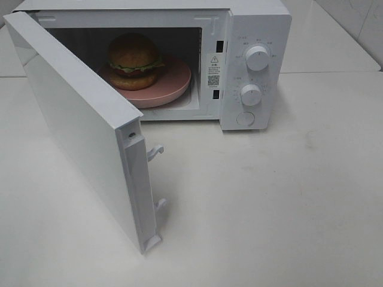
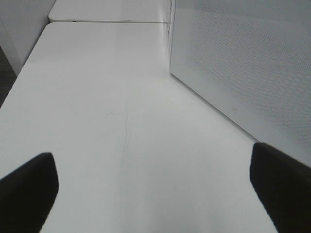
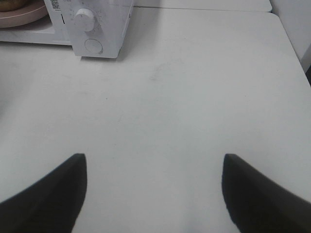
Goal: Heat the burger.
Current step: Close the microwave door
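Burger on its plate inside the open microwave.
The burger (image 1: 134, 60) rests on a pink plate (image 1: 173, 89) in the microwave (image 1: 257, 36) at the surface's (image 1: 269, 209) far edge, with the door (image 1: 78, 131) swung wide. The left end effector (image 2: 153, 162) and right end effector (image 3: 154, 158) hang above the surface, fingers apart, gripping nothing.

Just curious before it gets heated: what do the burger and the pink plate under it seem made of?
Burger: matte golden-brown bun with a frilly green edge; real food or a plastic replica, cannot tell. Pink plate: smooth, evenly coloured, faint sheen; likely plastic or glazed ceramic.
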You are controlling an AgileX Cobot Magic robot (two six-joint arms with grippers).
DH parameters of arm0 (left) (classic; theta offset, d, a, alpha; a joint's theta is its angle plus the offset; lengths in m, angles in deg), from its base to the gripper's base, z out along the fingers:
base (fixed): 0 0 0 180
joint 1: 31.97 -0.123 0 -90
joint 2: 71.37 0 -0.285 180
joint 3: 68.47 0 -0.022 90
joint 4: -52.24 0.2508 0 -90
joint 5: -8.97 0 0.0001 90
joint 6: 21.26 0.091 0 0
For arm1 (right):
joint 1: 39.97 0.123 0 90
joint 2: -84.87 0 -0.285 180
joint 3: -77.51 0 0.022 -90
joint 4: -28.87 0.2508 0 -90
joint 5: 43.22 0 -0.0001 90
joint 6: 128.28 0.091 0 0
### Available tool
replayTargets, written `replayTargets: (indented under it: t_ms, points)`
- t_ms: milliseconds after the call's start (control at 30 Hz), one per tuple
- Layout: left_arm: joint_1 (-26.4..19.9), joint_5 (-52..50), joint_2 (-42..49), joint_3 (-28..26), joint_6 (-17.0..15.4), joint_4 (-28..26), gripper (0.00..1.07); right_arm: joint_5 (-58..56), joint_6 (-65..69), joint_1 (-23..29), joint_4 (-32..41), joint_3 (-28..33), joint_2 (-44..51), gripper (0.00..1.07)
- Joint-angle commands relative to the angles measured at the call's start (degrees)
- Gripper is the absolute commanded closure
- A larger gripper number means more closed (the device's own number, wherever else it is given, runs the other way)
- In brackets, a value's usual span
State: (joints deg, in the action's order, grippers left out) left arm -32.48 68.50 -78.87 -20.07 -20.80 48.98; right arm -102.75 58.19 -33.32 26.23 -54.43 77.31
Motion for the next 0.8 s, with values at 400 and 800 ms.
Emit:
replayTargets:
  t_ms: [400, 800]
  points:
    - [0.00, -0.06, 1.03, 0.17, -0.46, 0.17, 0.07, 0.06, -0.52, -0.46, 0.23, 0.06, 1.49, 0.34]
    - [0.00, -0.06, 1.03, 0.17, -0.46, 0.17, 0.07, 0.06, -0.52, -0.46, 0.23, 0.06, 1.49, 0.34]
